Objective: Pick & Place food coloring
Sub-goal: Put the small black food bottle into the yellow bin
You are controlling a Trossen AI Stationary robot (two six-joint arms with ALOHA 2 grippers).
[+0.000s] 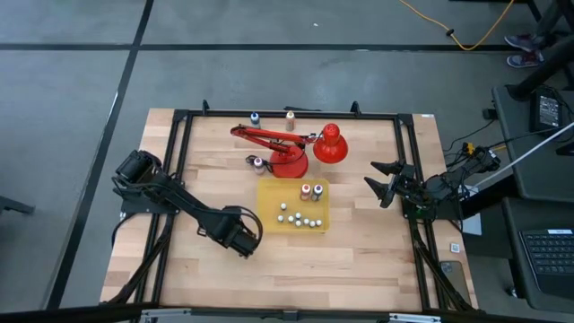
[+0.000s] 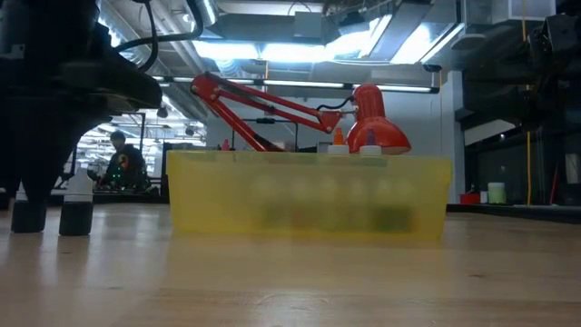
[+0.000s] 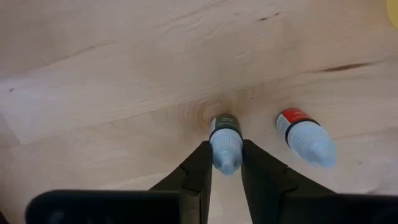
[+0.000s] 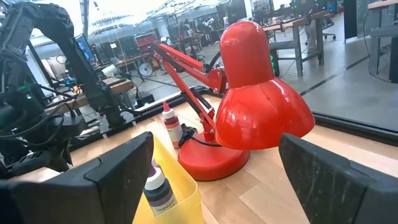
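Pale and dark-banded, one food coloring bottle (image 3: pixel 225 144) stands on the wooden table (image 1: pixel 359 260) left of the yellow tray (image 1: pixel 269 190), pinched between the left gripper's (image 3: pixel 225 163) fingers. A red-banded bottle (image 3: pixel 305 137) stands just beside. Near the right edge, the right gripper (image 1: pixel 384 180) hovers spread.

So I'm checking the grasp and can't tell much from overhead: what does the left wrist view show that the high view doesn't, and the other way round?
Only the left wrist view shows the left gripper shut on a dark-labelled bottle standing on the wood, with a red-labelled bottle standing apart beside it.

Only the high view shows the whole yellow tray, the red lamp and the right gripper, open, waiting at the table's right edge.

Both show the left gripper and the wooden table.
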